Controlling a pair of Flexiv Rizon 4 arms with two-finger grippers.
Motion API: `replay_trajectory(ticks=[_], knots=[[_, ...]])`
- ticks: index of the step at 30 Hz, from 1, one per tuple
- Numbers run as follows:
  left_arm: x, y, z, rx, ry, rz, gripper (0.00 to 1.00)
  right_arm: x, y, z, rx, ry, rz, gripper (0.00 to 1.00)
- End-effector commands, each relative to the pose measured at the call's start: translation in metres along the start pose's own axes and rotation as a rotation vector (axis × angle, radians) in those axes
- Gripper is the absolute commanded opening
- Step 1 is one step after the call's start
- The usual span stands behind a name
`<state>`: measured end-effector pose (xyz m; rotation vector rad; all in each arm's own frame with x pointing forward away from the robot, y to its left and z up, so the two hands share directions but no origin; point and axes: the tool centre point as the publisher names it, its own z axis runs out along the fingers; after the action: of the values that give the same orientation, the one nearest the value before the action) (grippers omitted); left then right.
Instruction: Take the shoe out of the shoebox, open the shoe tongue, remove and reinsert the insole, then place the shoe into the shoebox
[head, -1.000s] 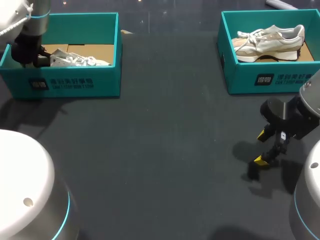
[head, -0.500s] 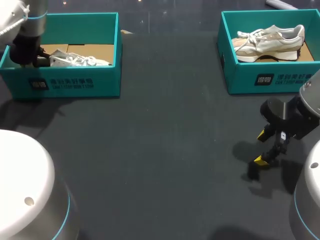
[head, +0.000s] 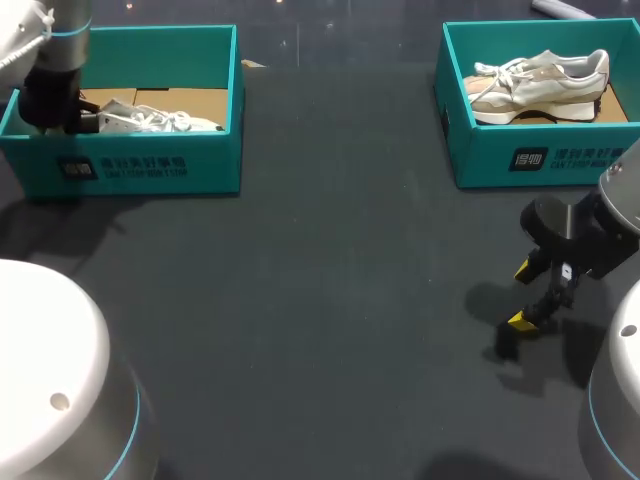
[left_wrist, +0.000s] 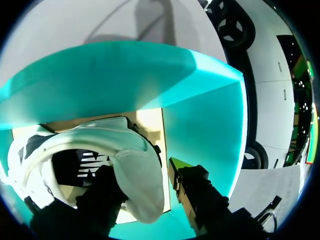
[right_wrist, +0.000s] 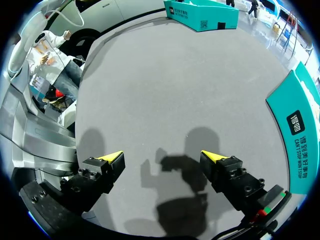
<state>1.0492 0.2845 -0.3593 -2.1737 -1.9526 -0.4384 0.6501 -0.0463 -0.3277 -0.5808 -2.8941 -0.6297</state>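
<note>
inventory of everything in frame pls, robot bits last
left shoebox: 1, teal, far left of the table
right shoebox: 1, teal, far right of the table
white shoe: 1, white, inside the left shoebox
beige shoe: 1, beige and white, on its side inside the right shoebox
scrap: 1, tan, just behind the left shoebox; too small to identify
table: 1, dark grey, under everything
left gripper: 1, black with yellow tips, in the left shoebox at the white shoe's heel
right gripper: 1, black with yellow tips, open, over bare table in front of the right shoebox
</note>
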Motion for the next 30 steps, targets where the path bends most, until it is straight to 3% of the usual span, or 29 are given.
replay_trajectory(ticks=[1, 5, 9, 17, 30], knots=[[0.005, -0.004, -0.008, -0.004, -0.025, -0.002, 0.45, 0.002, -0.001, -0.001, 0.000, -0.003, 0.000, 1.00], [0.007, -0.002, -0.018, -0.008, -0.042, -0.007, 0.51, 0.002, -0.001, -0.001, 0.000, -0.003, 0.000, 1.00], [0.009, 0.001, -0.032, -0.015, -0.050, -0.011, 0.76, 0.002, -0.001, -0.001, 0.000, -0.003, 0.000, 1.00], [0.015, 0.004, -0.066, -0.033, -0.088, -0.027, 0.99, 0.002, -0.001, -0.001, 0.000, -0.003, 0.000, 1.00], [0.039, -0.011, -0.140, -0.033, -0.141, -0.038, 1.00, 0.002, -0.001, -0.001, 0.000, -0.003, 0.000, 1.00]])
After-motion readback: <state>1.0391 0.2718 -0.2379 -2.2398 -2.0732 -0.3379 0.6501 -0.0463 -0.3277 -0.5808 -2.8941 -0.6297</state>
